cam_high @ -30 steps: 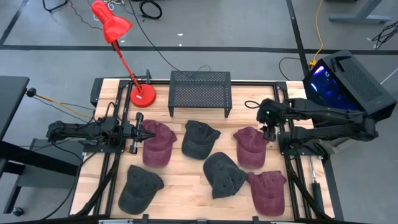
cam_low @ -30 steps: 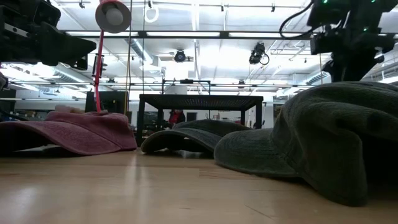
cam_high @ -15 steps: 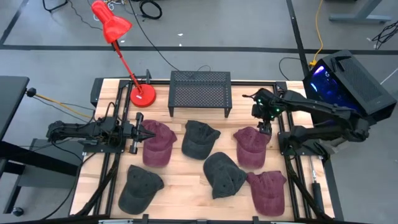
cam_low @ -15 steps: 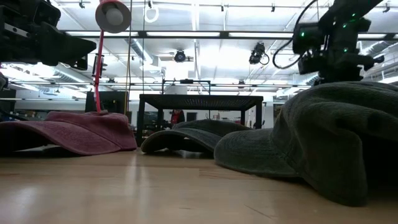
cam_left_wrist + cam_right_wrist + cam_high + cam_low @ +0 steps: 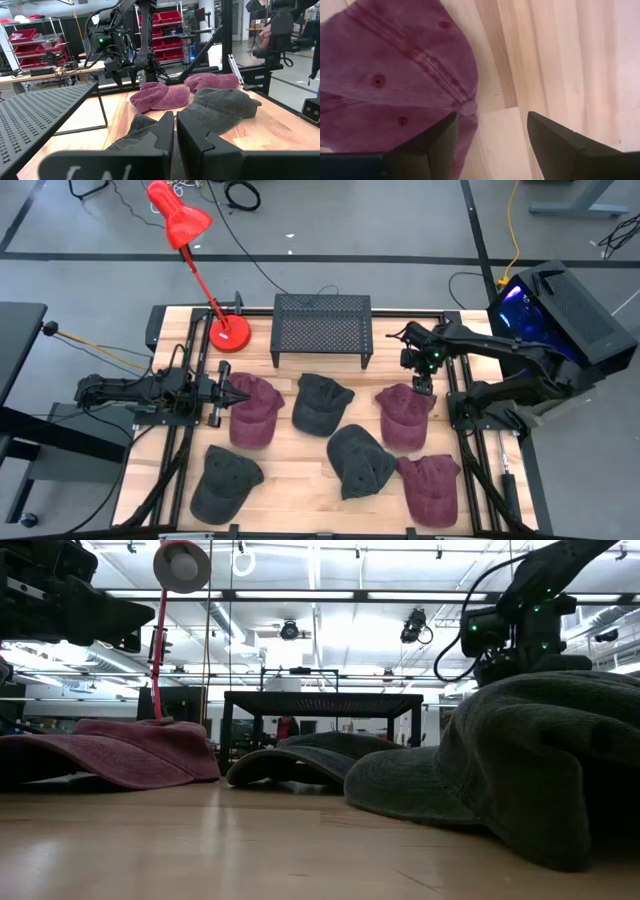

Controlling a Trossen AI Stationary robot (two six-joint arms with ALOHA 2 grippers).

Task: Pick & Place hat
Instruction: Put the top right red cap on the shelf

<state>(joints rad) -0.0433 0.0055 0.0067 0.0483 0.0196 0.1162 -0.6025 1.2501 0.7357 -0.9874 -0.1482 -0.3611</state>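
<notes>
Right claw [image 5: 424, 387], jaws wide and empty, hangs over the back edge of the maroon cap [image 5: 404, 416] on the worktop [image 5: 290, 465], cap crown lying just nearward of it; left claw [image 5: 240, 396] shut, farther away

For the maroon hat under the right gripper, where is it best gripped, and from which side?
Probably the crown's back edge, from straight above: the maroon hat lies flat, and the open right gripper already hovers over that edge, wood showing beside it.
</notes>
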